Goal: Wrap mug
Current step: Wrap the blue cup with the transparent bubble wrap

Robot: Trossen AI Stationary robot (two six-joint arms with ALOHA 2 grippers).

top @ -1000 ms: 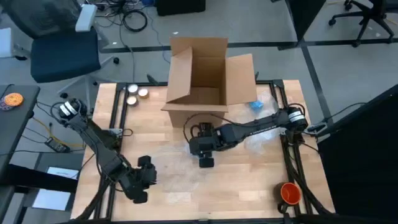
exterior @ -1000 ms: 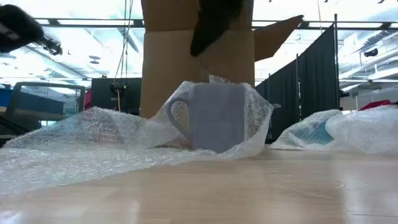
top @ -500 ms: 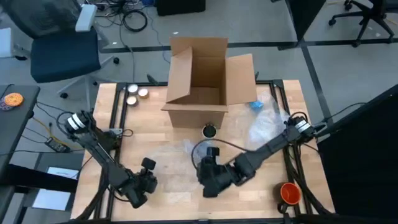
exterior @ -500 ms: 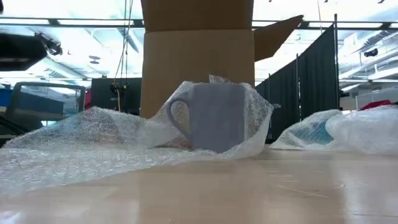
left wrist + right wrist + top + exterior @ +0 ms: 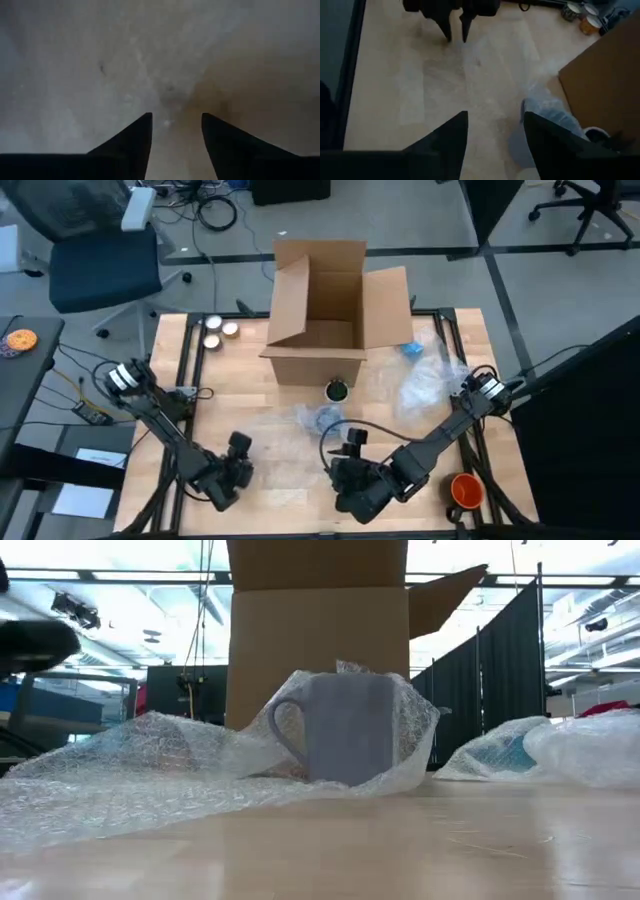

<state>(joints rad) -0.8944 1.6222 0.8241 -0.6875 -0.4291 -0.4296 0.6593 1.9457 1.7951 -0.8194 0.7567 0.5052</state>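
mug [image 5: 345, 728] in wrap, apart from both jaws

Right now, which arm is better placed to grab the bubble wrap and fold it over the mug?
Probably left. The left gripper is open just above the bubble wrap, as its wrist view shows. The right gripper, also open, hovers over bare table. Only the right one is near the mug.

Both arms are showing matte black links, pale silver collars near the shoulders, black cabling, tapered dark fingers [image 5: 445, 137].
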